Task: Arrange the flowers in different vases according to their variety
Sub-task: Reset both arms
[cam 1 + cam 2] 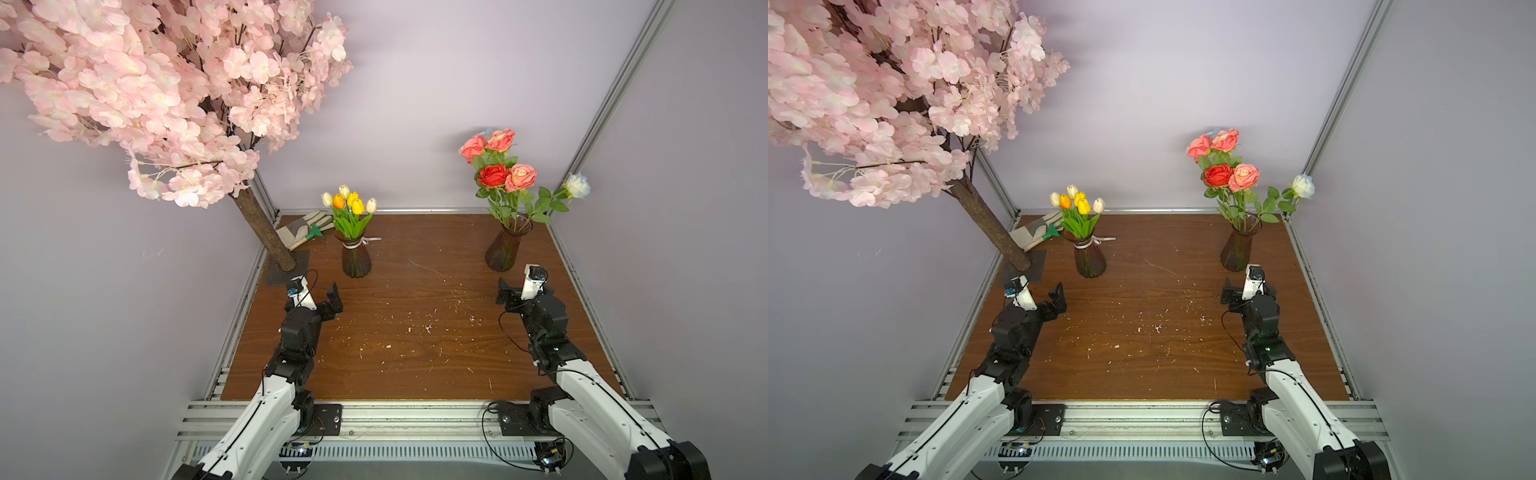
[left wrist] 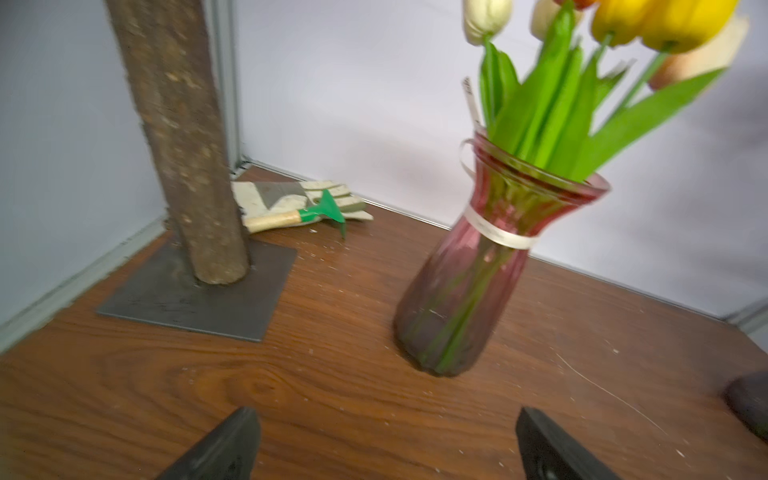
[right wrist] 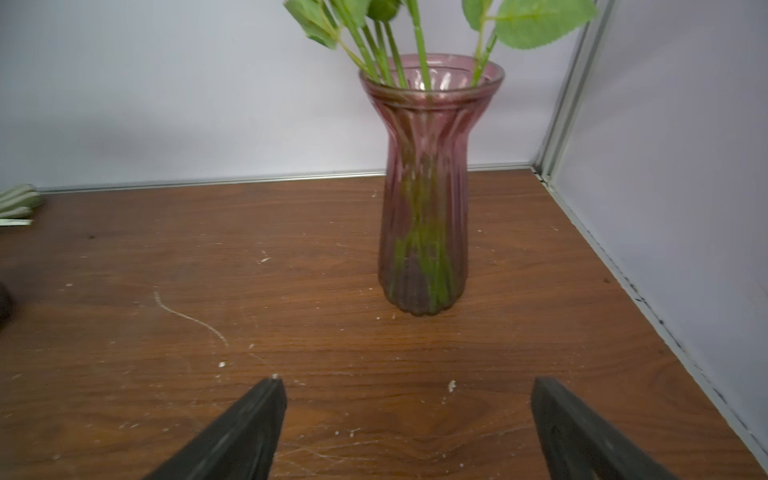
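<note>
Cream, orange and yellow tulips (image 1: 351,203) stand in the ribboned vase (image 1: 356,259) at the back left; the left wrist view shows this vase (image 2: 465,299) close ahead. Pink and red roses (image 1: 503,174) and a white rose (image 1: 577,185) fill the plain vase (image 1: 505,249) at the back right, whose ribbed glass (image 3: 424,208) shows green stems. My left gripper (image 1: 333,296) hovers open just in front of the ribboned vase, empty (image 2: 384,419). My right gripper (image 1: 503,291) is open and empty (image 3: 409,386) in front of the plain vase.
The blossom tree's trunk (image 1: 266,232) rises from a metal base plate (image 1: 286,266) at the back left corner. A work glove with a small green rake (image 1: 305,230) lies behind it. White crumbs dot the wooden table (image 1: 415,332). Walls enclose three sides.
</note>
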Controlling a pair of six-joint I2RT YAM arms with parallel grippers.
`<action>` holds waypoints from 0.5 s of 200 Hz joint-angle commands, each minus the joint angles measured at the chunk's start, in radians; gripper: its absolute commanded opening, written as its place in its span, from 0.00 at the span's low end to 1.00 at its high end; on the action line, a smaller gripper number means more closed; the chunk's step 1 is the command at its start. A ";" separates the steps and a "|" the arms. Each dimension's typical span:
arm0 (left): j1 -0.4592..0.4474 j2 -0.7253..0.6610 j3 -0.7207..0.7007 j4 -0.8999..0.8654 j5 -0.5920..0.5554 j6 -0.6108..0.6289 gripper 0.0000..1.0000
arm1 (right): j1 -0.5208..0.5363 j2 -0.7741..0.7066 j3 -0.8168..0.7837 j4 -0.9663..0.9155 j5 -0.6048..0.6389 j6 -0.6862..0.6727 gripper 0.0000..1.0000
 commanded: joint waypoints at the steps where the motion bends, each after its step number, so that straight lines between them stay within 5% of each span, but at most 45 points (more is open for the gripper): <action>1: 0.075 -0.001 -0.039 0.073 -0.029 0.061 1.00 | -0.027 -0.008 -0.064 0.204 0.052 -0.047 0.99; 63: 0.101 -0.012 -0.051 0.030 -0.168 0.123 1.00 | -0.077 -0.008 -0.203 0.357 0.122 -0.010 0.99; 100: 0.113 0.104 -0.062 0.113 -0.170 0.140 1.00 | -0.088 0.061 -0.262 0.486 0.163 0.009 0.99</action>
